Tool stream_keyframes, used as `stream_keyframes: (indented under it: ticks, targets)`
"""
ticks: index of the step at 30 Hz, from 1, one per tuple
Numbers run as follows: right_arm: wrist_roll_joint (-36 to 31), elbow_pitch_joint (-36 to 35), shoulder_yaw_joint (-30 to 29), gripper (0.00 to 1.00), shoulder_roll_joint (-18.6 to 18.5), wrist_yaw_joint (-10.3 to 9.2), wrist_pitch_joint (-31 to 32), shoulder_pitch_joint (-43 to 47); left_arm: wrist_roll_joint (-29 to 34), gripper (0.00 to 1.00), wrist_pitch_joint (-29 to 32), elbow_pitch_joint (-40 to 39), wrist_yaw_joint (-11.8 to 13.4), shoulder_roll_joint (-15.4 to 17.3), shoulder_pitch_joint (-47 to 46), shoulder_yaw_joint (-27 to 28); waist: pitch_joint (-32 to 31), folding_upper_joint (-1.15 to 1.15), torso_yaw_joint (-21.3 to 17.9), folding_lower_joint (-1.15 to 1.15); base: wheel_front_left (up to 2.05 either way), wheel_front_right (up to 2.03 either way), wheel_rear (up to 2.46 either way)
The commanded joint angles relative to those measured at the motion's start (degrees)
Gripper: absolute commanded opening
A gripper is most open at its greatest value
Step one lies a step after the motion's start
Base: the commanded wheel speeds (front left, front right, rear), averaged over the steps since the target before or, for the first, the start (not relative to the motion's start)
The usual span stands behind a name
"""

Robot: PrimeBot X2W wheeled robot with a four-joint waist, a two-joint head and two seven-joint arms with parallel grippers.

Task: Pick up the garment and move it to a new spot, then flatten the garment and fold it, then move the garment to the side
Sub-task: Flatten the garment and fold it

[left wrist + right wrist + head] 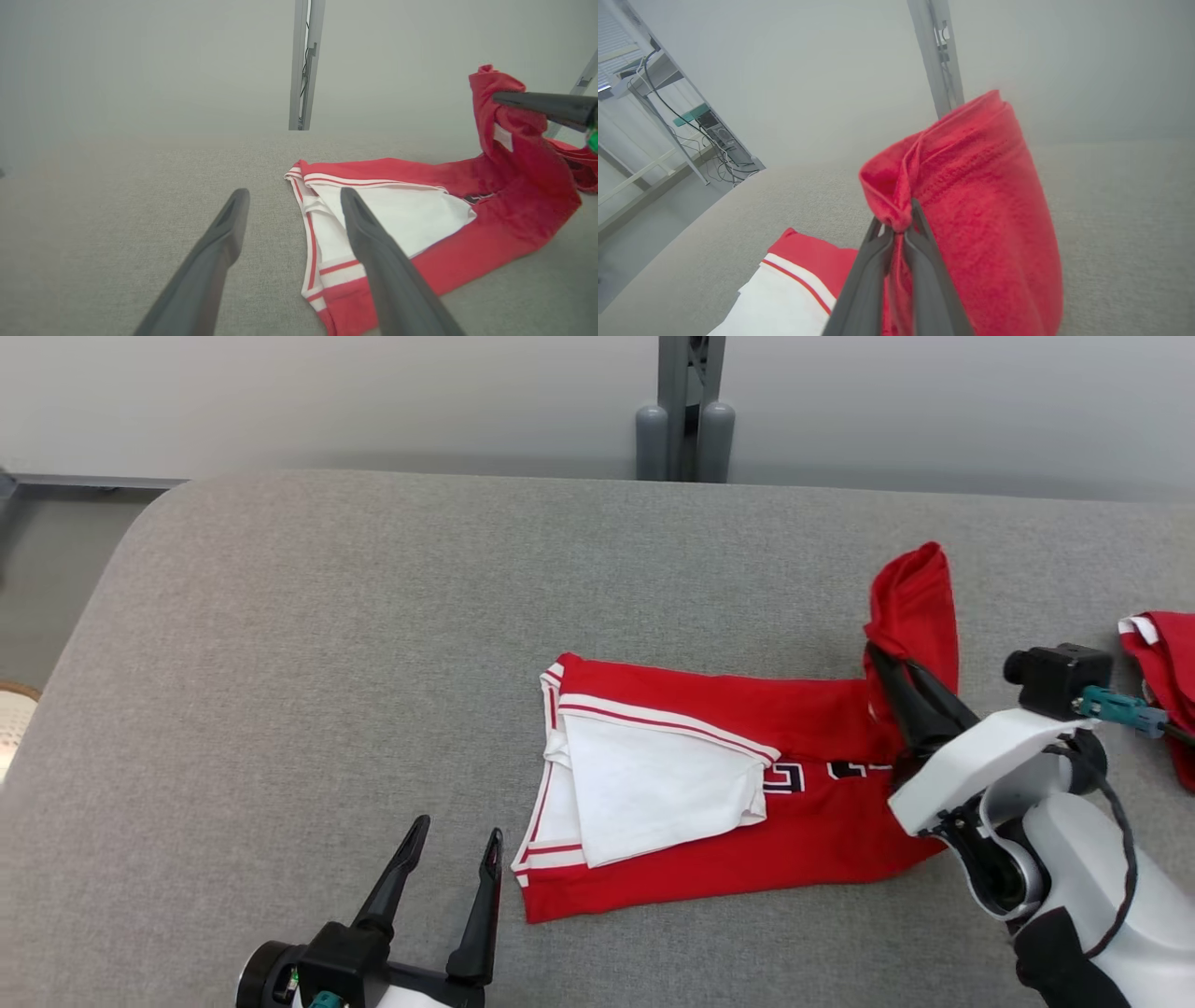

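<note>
A red garment [822, 840] with white trim is lying partly folded across the middle of a grey table [327, 663], its white-lined left end turned over on itself. The right claw [878, 653] is pinching the garment's right end, jaws clamped together on bunched red cloth, and is holding that end raised while the rest is resting flat. The left claw [457, 829] is hovering just beside the near left corner, jaws spread wide, gripping nothing. The folding step seems to be under way: next, the raised end likely needs carrying leftward over the flat part and laying down squarely, without dragging the layers beneath. Another red cloth [1162, 653] is lying at the table's right edge.
</note>
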Motion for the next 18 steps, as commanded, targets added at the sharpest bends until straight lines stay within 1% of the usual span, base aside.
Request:
stream_keyframes:
  ticks: [1,4,6,12,18]
  targets:
    - [-0.58,-0.9,0.13,0.0,0.39,0.0,0.59,0.54,-0.2,1.0,-0.22,0.07,0.1,0.14,-0.22,0.04,-0.07,0.0,1.06,0.0,0.0,0.0,0.0]
    - [-2.53,-1.85,0.13,0.0,2.2,0.0,2.62,0.89,-1.09,1.0,-0.22,-0.01,0.21,0.09,-0.29,-0.27,-0.18,0.0,2.64,0.0,0.0,0.0,0.0]
    - [-3.58,-1.99,0.14,0.0,4.1,0.0,3.98,0.93,-1.42,1.0,-0.22,-0.11,0.18,0.04,-0.48,-0.65,-0.15,0.0,3.7,0.0,0.0,0.0,0.0]
    - [-7.58,-0.68,0.28,0.0,9.05,0.0,7.15,0.59,-1.68,1.0,-0.21,0.15,0.52,0.04,-0.95,-1.21,0.2,0.0,6.86,0.0,0.0,0.0,0.0]
    - [-9.75,1.48,1.44,0.0,11.75,0.0,9.32,-0.67,-2.38,1.0,-0.22,0.35,0.75,0.01,-1.3,-2.09,0.52,0.0,9.37,0.0,0.0,0.0,0.0]
